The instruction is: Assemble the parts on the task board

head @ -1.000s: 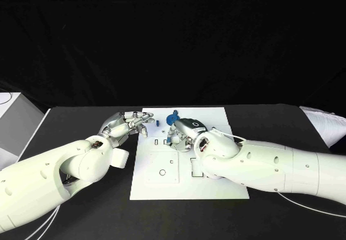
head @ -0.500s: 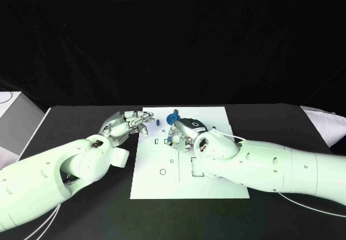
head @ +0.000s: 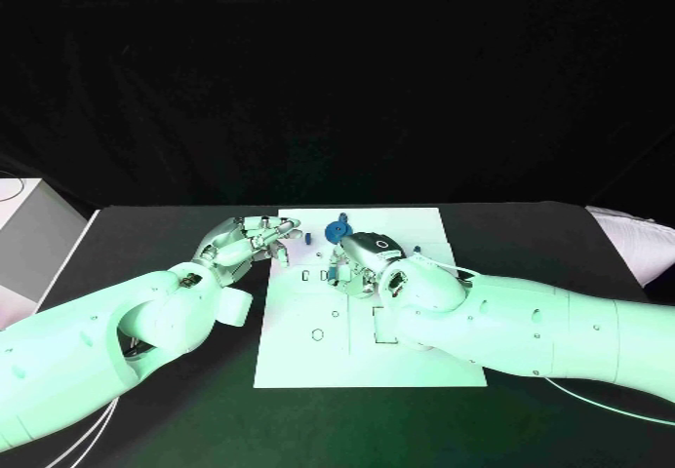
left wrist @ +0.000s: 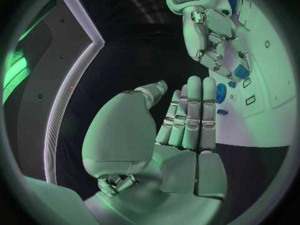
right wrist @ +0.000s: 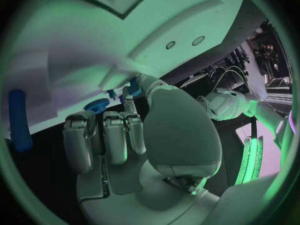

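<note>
The white task board (head: 317,361) lies in the middle of the black table. My right hand (head: 360,259) hovers over its far half and pinches a small blue part (right wrist: 132,90) between thumb and a finger, close to the board; the left wrist view shows that part (left wrist: 241,72) under the fingers. A round blue toothed part (head: 337,232) stands on the board's far edge, also seen as the toothed part (left wrist: 220,92). My left hand (head: 254,240) sits at the board's far left edge, fingers straight, thumb apart, holding nothing. A tiny blue piece (left wrist: 222,112) lies by its fingertips.
A white box (head: 25,244) stands at the table's left edge, and a pale bundle (head: 636,244) at the right edge. The board's near half has several slots and a hole (head: 317,334). A blue cylinder (right wrist: 19,120) lies on the board.
</note>
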You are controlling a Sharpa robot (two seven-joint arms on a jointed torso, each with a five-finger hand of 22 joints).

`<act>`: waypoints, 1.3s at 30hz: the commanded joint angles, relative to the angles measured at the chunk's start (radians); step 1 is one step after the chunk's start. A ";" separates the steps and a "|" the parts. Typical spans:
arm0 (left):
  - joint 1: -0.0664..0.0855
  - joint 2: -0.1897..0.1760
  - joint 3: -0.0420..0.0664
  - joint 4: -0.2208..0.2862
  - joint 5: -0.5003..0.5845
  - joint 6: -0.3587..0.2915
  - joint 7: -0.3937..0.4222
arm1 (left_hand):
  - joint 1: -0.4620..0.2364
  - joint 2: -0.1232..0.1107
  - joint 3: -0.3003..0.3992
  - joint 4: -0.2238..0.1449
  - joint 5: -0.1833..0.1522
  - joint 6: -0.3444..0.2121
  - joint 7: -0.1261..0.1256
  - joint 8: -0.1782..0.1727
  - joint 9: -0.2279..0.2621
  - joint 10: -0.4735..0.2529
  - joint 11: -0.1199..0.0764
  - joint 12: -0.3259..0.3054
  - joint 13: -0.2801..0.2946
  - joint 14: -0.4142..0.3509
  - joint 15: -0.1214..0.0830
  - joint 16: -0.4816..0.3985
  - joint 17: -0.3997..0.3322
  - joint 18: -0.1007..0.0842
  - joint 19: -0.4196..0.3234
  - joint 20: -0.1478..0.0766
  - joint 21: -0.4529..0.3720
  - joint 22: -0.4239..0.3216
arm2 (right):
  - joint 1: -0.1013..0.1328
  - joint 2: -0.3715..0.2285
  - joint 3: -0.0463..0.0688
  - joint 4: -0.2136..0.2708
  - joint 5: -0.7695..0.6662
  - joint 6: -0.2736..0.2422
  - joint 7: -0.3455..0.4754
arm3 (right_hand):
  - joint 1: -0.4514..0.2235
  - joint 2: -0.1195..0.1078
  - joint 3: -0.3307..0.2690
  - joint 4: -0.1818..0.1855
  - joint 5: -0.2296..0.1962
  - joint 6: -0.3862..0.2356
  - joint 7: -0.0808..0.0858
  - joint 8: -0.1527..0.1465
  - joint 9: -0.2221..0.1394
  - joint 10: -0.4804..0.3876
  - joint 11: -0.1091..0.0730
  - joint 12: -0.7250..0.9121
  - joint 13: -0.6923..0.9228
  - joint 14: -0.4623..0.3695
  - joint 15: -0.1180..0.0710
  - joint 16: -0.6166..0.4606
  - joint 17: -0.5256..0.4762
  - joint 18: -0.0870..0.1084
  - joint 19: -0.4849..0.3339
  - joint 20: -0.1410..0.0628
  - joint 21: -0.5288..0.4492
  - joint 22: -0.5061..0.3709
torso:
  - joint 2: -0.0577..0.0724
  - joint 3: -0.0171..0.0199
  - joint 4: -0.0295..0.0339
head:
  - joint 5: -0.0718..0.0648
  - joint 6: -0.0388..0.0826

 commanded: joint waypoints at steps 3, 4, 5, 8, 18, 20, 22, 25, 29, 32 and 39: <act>0.000 0.002 0.001 0.001 -0.004 0.020 0.002 | -0.008 -0.001 0.005 -0.003 0.001 -0.005 0.003 -0.004 0.001 -0.005 -0.002 -0.002 -0.001 -0.009 0.000 0.003 -0.001 0.015 -0.006 0.002 0.003 0.002 | -0.001 0.000 0.000 0.001 -0.016 -0.005 0.001 | -0.005 -0.015 -0.017 0.004 -0.010 -0.019 0.006 -0.006 -0.005 0.106 0.012 0.006 0.263 0.092 0.012 0.002 0.207 -0.014 0.103 0.009 0.005 0.263 | 0.000 0.0004 -0.0003 | 0.000 -0.001; 0.000 0.002 0.001 0.001 -0.004 0.021 0.002 | -0.008 -0.001 0.005 -0.003 0.001 -0.005 0.003 -0.004 0.001 -0.005 -0.002 -0.002 -0.001 -0.009 0.000 0.003 -0.001 0.015 -0.006 0.002 0.003 0.002 | -0.001 0.000 0.000 0.001 -0.016 -0.007 0.001 | -0.006 -0.015 -0.020 0.005 -0.011 -0.023 0.007 -0.007 -0.006 0.105 0.014 0.005 0.262 0.092 0.013 0.002 0.207 -0.014 0.103 0.010 0.005 0.263 | 0.000 0.0006 -0.0003 | 0.001 -0.001; 0.000 0.002 0.001 0.001 -0.004 0.021 0.002 | -0.008 -0.001 0.005 -0.003 0.001 -0.005 0.003 -0.004 0.001 -0.005 -0.002 -0.002 -0.001 -0.009 0.000 0.003 -0.001 0.015 -0.006 0.002 0.003 0.002 | -0.001 0.000 0.000 0.001 -0.016 -0.009 0.001 | -0.006 -0.016 -0.022 0.006 -0.011 -0.025 0.008 -0.008 -0.006 0.104 0.014 0.003 0.261 0.092 0.013 0.002 0.207 -0.014 0.103 0.010 0.005 0.263 | 0.000 0.0005 -0.0002 | 0.001 0.000; 0.000 0.002 0.001 0.000 -0.004 0.022 0.001 | -0.008 -0.001 0.005 -0.003 0.001 -0.005 0.003 -0.004 0.001 -0.005 -0.002 -0.002 -0.001 -0.009 0.000 0.003 -0.001 0.015 -0.006 0.002 0.003 0.002 | -0.001 0.000 0.000 0.001 -0.016 -0.018 0.000 | -0.004 -0.017 -0.028 0.006 -0.014 -0.033 0.010 -0.012 -0.008 0.101 0.016 -0.001 0.259 0.092 0.015 0.002 0.206 -0.014 0.103 0.012 0.005 0.263 | 0.000 0.0003 -0.0002 | 0.001 0.000; 0.000 0.002 0.001 0.000 -0.005 0.023 0.000 | -0.009 -0.001 0.005 -0.003 0.001 -0.006 0.003 -0.005 0.001 -0.007 -0.002 -0.003 -0.001 -0.010 0.000 0.004 -0.002 0.015 -0.007 0.002 0.004 0.002 | -0.001 -0.002 0.000 0.003 -0.016 -0.043 0.000 | -0.005 -0.014 -0.033 0.009 -0.017 -0.035 0.011 -0.012 -0.009 0.102 0.018 0.000 0.259 0.092 0.017 0.002 0.207 -0.014 0.103 0.014 0.005 0.263 | 0.000 0.0001 0.0004 | 0.002 0.001; 0.000 0.002 0.001 0.000 -0.005 0.023 0.000 | -0.009 -0.001 0.005 -0.003 0.001 -0.006 0.003 -0.005 0.001 -0.007 -0.002 -0.003 -0.001 -0.010 0.000 0.004 -0.002 0.015 -0.007 0.002 0.004 0.002 | -0.002 -0.003 0.000 0.003 -0.016 -0.044 -0.001 | -0.005 -0.014 -0.033 0.010 -0.017 -0.034 0.011 -0.011 -0.009 0.102 0.018 0.000 0.259 0.092 0.017 0.001 0.206 -0.014 0.103 0.014 0.005 0.263 | 0.000 0.0001 0.0006 | 0.003 0.001; 0.000 0.002 0.001 0.000 -0.005 0.023 0.000 | -0.009 -0.001 0.005 -0.003 0.001 -0.006 0.003 -0.005 0.001 -0.007 -0.002 -0.003 -0.001 -0.010 0.000 0.004 -0.002 0.015 -0.007 0.002 0.004 0.002 | -0.002 -0.003 0.000 0.003 -0.016 -0.044 -0.001 | -0.005 -0.013 -0.034 0.010 -0.017 -0.034 0.011 -0.011 -0.009 0.101 0.018 -0.001 0.258 0.092 0.017 0.002 0.206 -0.014 0.103 0.014 0.005 0.263 | 0.000 0.0000 0.0001 | 0.003 0.001; 0.000 0.002 0.001 0.000 -0.005 0.023 0.000 | -0.009 -0.001 0.005 -0.003 0.001 -0.006 0.003 -0.005 0.001 -0.007 -0.002 -0.003 -0.001 -0.010 0.000 0.004 -0.002 0.015 -0.007 0.002 0.004 0.002 | -0.002 -0.006 0.000 0.004 -0.015 -0.045 0.001 | -0.009 -0.016 -0.044 0.016 -0.021 -0.037 0.012 -0.011 -0.010 0.098 0.018 -0.005 0.256 0.091 0.019 0.001 0.204 -0.014 0.103 0.016 0.005 0.263 | 0.000 0.0000 -0.0003 | 0.004 0.001; 0.000 0.003 0.001 -0.002 -0.013 0.020 -0.007 | -0.010 -0.002 0.005 -0.004 0.000 -0.008 0.004 -0.006 0.001 -0.009 -0.001 -0.003 -0.001 -0.010 0.001 0.004 -0.002 0.015 -0.008 0.003 0.005 0.002 | -0.002 -0.015 0.000 0.013 -0.010 -0.052 0.010 | -0.022 -0.023 -0.131 0.057 -0.095 -0.081 0.023 -0.027 -0.020 0.068 0.029 -0.046 0.228 0.091 0.029 0.001 0.206 -0.014 0.103 0.026 0.005 0.263 | -0.001 -0.0002 0.0005 | 0.004 0.001; 0.000 0.004 0.001 -0.007 -0.031 0.020 -0.022 | -0.013 -0.005 0.003 -0.004 0.000 -0.012 0.005 -0.009 0.000 -0.013 0.000 -0.004 -0.002 -0.011 0.002 0.005 -0.003 0.015 -0.009 0.003 0.007 0.003 | -0.002 -0.029 0.000 0.032 -0.003 -0.058 0.022 | -0.017 -0.017 -0.228 0.072 -0.122 -0.118 0.037 -0.047 -0.030 0.059 0.041 -0.057 0.220 0.091 0.040 0.001 0.207 -0.014 0.103 0.035 0.005 0.263 | -0.002 0.0002 0.0003 | 0.007 0.000; 0.000 0.008 0.001 -0.024 -0.102 -0.001 -0.093 | -0.039 -0.016 -0.035 -0.006 0.002 -0.024 -0.003 0.008 0.007 0.067 -0.018 0.095 0.051 0.018 -0.010 0.061 0.019 0.016 -0.005 -0.003 0.026 0.009 | 0.003 -0.091 0.002 0.116 0.024 -0.068 0.046 | -0.013 -0.025 -0.383 0.077 -0.112 -0.170 0.053 -0.084 -0.046 0.052 0.057 -0.064 0.214 0.091 0.054 0.001 0.208 -0.014 0.103 0.049 0.005 0.263 | -0.008 0.0034 -0.0051 | 0.015 0.006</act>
